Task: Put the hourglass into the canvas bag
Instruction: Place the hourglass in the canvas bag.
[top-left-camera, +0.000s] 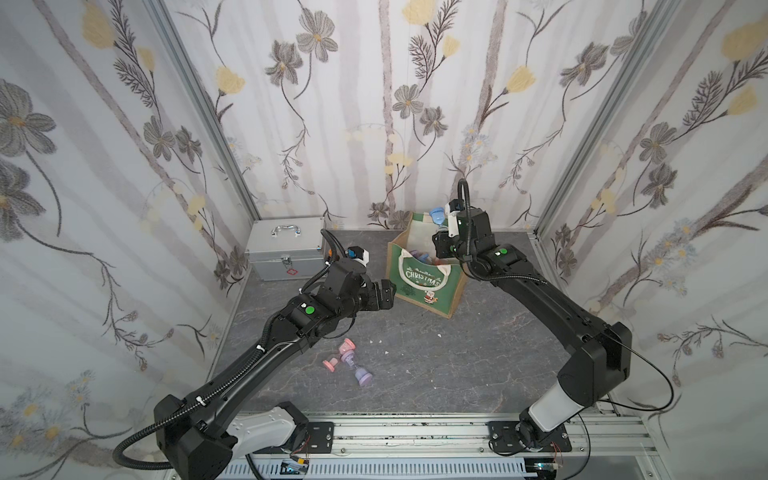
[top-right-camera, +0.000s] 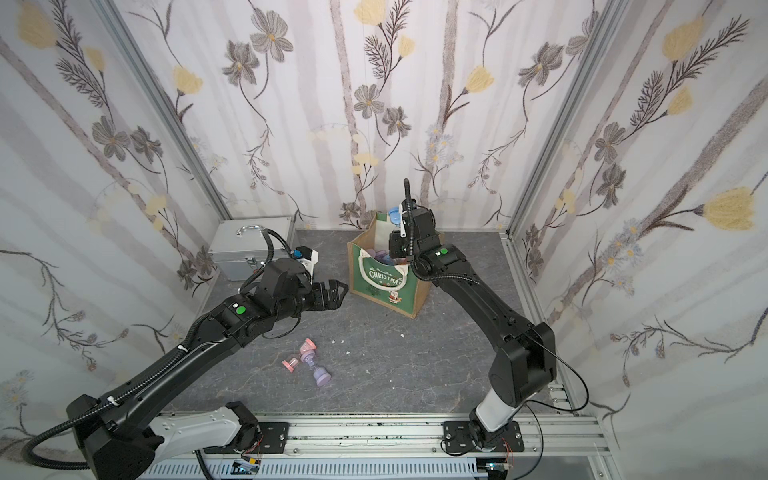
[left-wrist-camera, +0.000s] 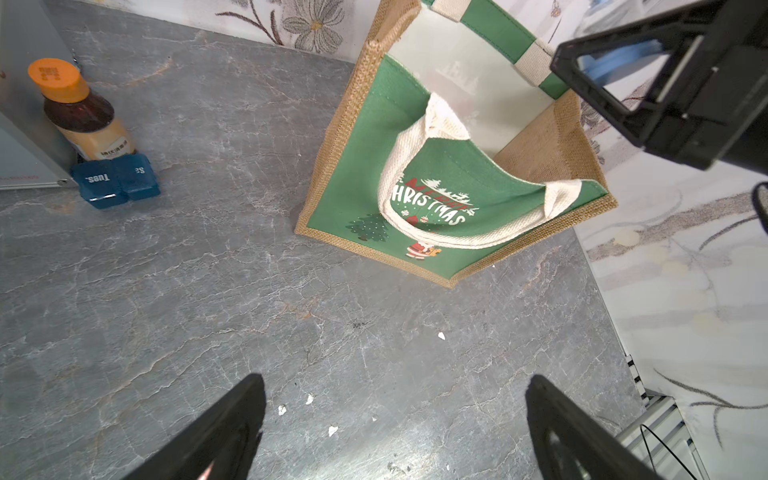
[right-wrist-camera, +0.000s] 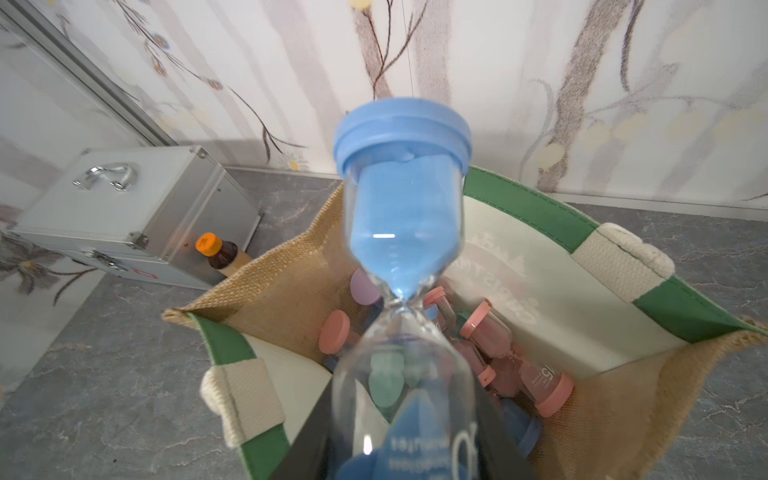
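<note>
Right tool (right-wrist-camera: 402, 451) clamped on blue hourglass (right-wrist-camera: 403, 208), held over open canvas bag (right-wrist-camera: 532, 208), left tool (left-wrist-camera: 395, 395) jaws apart, empty, above grey bench (left-wrist-camera: 208, 311)

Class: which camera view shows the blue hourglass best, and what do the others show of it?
The right wrist view: the blue hourglass fills the frame, cap, sand and neck sharp, above the canvas bag. Both top views show only its small blue cap; the left wrist view, a blue sliver.
</note>
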